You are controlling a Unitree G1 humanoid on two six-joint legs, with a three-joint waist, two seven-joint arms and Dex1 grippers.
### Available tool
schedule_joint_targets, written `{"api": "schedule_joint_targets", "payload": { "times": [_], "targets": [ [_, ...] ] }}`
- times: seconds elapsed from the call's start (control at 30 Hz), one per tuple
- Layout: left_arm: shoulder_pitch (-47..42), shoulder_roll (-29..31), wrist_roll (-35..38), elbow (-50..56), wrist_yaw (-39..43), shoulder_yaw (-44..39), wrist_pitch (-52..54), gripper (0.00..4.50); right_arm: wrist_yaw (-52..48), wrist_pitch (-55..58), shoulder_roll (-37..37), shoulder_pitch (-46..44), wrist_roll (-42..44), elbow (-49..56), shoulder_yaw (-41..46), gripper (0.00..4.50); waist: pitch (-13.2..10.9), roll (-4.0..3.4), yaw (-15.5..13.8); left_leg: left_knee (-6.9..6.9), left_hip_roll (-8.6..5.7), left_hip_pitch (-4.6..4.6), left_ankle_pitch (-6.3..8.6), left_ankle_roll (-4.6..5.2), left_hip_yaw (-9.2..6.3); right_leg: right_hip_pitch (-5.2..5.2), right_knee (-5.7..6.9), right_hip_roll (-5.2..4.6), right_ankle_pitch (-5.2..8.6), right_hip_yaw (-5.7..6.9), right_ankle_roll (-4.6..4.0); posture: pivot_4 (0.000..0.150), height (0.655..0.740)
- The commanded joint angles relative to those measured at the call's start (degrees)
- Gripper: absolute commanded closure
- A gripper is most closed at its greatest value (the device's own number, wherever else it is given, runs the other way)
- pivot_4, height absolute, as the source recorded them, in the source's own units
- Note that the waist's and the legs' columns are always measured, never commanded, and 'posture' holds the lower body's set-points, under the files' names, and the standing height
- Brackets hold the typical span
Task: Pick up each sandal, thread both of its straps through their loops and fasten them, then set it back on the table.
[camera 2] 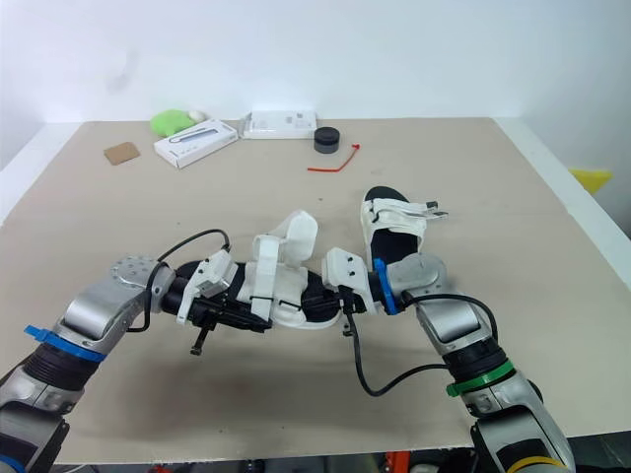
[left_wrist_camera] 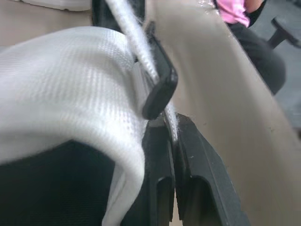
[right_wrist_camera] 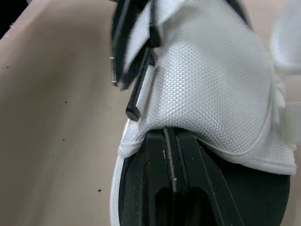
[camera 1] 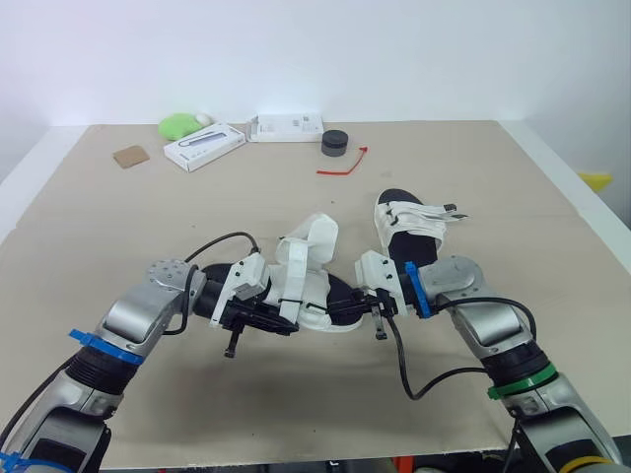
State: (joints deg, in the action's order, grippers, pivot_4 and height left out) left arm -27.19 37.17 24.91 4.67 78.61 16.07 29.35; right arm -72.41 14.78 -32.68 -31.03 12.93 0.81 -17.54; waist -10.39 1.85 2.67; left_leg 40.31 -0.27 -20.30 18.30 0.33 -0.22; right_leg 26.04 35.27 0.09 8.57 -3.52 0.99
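Observation:
A white sandal with a black sole (camera 1: 317, 292) is held just above the table (camera 1: 128, 227) between both grippers. One of its straps (camera 1: 315, 236) stands up in a loose arch. My left gripper (camera 1: 286, 317) is shut on a thin white strap (left_wrist_camera: 141, 42) that runs past a black loop (left_wrist_camera: 160, 89). From the other side, my right gripper (camera 1: 347, 304) is shut on the edge of the sandal's white upper (right_wrist_camera: 211, 80). The second sandal (camera 1: 409, 225) lies flat on the table behind my right arm, its straps lying across it.
Along the far edge sit a green object (camera 1: 179, 125), two white boxes (camera 1: 203, 146) (camera 1: 286, 127), a black round item (camera 1: 335, 144), a red tie (camera 1: 345, 166) and a brown card (camera 1: 130, 156). A person in pink (left_wrist_camera: 233, 12) sits by the table's near edge.

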Motion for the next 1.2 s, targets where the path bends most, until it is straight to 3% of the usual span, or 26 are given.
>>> {"api": "schedule_joint_targets", "payload": {
  "times": [0.03,0.23,0.6,0.93,1.2],
  "targets": [
    [3.7,0.8,1.7,5.8,-1.7,-1.0,1.8,4.47,0.3,-0.7,0.5,-0.6,0.5,2.8,0.5,4.5,0.0,0.0,0.0,0.0,0.0,-0.02,0.0,0.0,-0.02,0.03,0.0,0.0,0.0,0.0,0.0,0.15,0.74],
    [9.2,0.8,1.2,8.5,-6.6,-2.9,2.7,4.47,3.2,-3.8,1.7,-2.5,-4.0,-2.8,-0.4,4.5,0.0,0.0,-0.1,0.01,-0.01,-0.01,0.0,0.0,-0.01,0.03,0.01,-0.02,0.01,0.0,0.03,0.15,0.74],
    [11.0,1.4,2.4,10.8,-8.8,-4.1,4.0,4.47,1.6,-8.6,1.1,-1.3,-7.5,-10.0,-2.5,4.5,0.0,0.03,-0.1,0.03,-0.01,0.11,-0.04,-0.01,0.02,-0.1,0.01,-0.02,-0.04,-0.01,0.08,0.15,0.74],
    [15.9,2.5,8.3,19.9,-14.7,-8.1,11.4,4.47,1.6,-9.5,1.1,-2.0,-7.3,-11.1,-2.6,4.5,0.1,0.05,0.0,0.03,0.02,0.19,-0.04,-0.01,-0.01,-0.15,0.01,-0.01,-0.04,0.01,0.08,0.15,0.74],
    [18.2,2.4,8.6,22.8,-20.2,-9.8,11.8,4.47,1.7,-9.8,1.3,-2.2,-7.2,-11.3,-2.6,4.5,0.1,0.05,-0.1,0.03,0.02,0.22,-0.04,-0.02,0.0,-0.16,0.02,-0.01,-0.05,0.0,0.07,0.15,0.74]
  ]
}}
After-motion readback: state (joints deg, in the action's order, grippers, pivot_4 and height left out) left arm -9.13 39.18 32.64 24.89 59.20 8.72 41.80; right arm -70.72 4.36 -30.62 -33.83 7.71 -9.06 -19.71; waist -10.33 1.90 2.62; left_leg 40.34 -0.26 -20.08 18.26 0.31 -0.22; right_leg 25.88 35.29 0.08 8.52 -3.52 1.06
